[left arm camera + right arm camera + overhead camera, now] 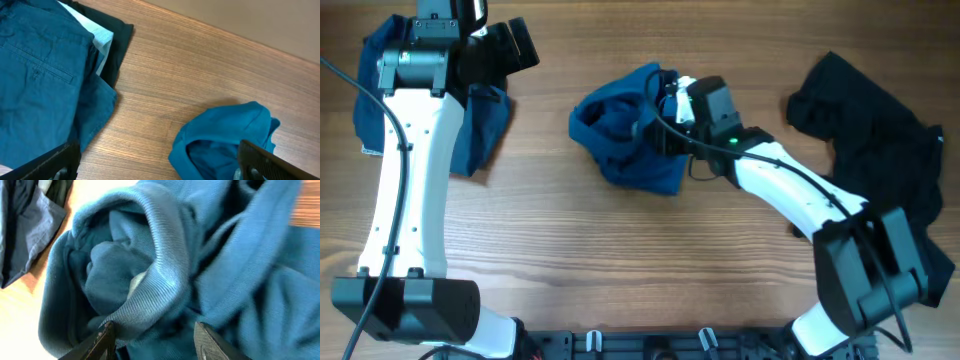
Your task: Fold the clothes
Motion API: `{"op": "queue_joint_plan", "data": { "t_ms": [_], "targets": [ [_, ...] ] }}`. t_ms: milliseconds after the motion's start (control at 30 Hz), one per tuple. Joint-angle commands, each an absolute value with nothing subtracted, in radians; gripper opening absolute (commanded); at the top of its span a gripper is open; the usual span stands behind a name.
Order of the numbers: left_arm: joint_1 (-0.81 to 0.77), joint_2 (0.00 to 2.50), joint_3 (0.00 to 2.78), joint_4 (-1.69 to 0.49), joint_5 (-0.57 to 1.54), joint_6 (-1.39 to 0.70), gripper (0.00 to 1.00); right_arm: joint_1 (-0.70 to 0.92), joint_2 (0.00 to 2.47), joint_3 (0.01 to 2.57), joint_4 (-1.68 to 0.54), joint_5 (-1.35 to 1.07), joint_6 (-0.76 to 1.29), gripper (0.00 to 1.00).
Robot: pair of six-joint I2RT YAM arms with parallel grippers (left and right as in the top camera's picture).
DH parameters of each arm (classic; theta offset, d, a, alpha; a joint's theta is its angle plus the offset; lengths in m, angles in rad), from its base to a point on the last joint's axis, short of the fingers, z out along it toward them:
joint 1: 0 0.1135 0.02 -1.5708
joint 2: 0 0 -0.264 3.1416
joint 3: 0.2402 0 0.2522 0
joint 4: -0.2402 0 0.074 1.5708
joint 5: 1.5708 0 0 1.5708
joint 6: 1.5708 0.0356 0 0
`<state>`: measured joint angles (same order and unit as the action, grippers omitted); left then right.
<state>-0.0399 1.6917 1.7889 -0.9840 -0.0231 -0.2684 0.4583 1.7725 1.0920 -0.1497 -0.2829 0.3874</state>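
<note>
A crumpled medium-blue garment (620,145) lies mid-table, also seen in the left wrist view (220,132). My right gripper (665,115) is pushed into its right side. In the right wrist view the gripper (154,332) stands partly open, its fingers astride a thick ribbed fold of the blue cloth (160,255), and the left fingertip (106,332) touches that fold. My left gripper (510,45) hangs wide open and empty at the far left above a stack of flat blue clothes (480,125); in its wrist view bare wood and part of the crumpled blue garment show between the fingers.
A loose black garment (880,140) sprawls at the right edge, under the right arm's base. The flat blue stack (40,75) covers a black piece (119,35) and a pale one (102,37). Bare wooden table (570,250) runs along the front.
</note>
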Motion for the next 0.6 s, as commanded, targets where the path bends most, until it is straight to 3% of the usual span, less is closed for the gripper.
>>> {"op": "queue_joint_plan", "data": {
  "t_ms": [0,300,567],
  "targets": [
    [-0.035,1.702,1.795,-0.986,-0.008,-0.272,1.00,0.487,1.816,1.180,-0.141,-0.268,0.378,0.51],
    [-0.035,1.717,1.794,-0.985,-0.012,-0.270,1.00,0.495,1.882,1.217,-0.158,-0.269,0.422,0.47],
    [-0.035,1.744,1.794,-0.985,-0.011,-0.270,1.00,0.504,1.895,1.218,-0.170,-0.268,0.428,0.18]
  ]
}}
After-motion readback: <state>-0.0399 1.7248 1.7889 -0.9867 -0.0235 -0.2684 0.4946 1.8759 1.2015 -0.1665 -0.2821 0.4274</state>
